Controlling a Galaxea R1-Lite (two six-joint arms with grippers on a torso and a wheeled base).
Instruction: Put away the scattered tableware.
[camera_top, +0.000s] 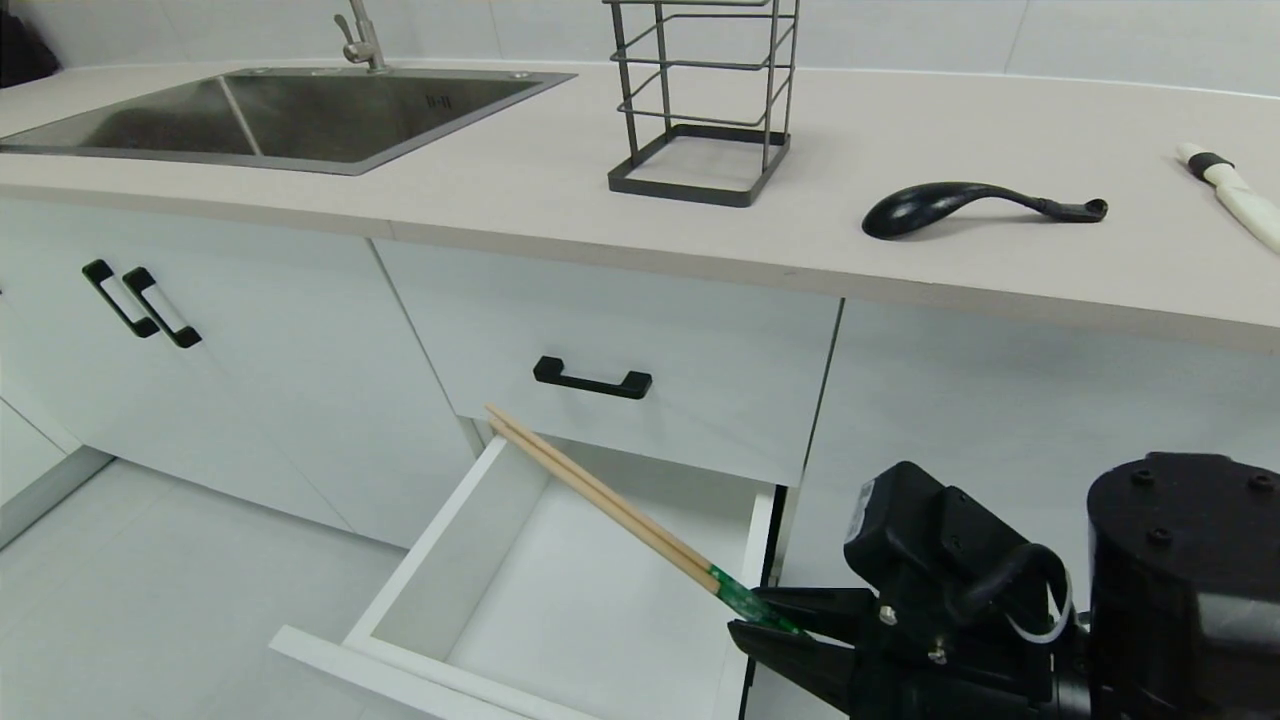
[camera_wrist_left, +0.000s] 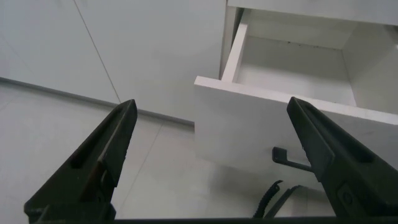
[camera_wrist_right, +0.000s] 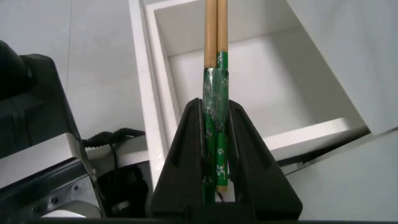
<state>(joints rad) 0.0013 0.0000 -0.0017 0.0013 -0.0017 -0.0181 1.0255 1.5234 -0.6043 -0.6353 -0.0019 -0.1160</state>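
Observation:
My right gripper (camera_top: 775, 622) is shut on the green ends of a pair of wooden chopsticks (camera_top: 600, 498), which slant up and to the left over the open white drawer (camera_top: 440, 560). In the right wrist view the chopsticks (camera_wrist_right: 211, 37) run from the gripper (camera_wrist_right: 216, 162) out over the drawer's inside (camera_wrist_right: 261, 87). My left gripper (camera_wrist_left: 211, 155) is held open well above the floor, in front of the pulled-out drawer (camera_wrist_left: 249, 118). On the counter lie a black ladle (camera_top: 960, 205) and a white-handled utensil (camera_top: 1235, 192).
A dark wire rack (camera_top: 705, 95) stands on the counter (camera_top: 500, 190), with a steel sink (camera_top: 280, 115) at the far left. Above the open drawer is a shut drawer with a black handle (camera_top: 592, 380). Cabinet doors with black handles (camera_top: 140, 302) are on the left.

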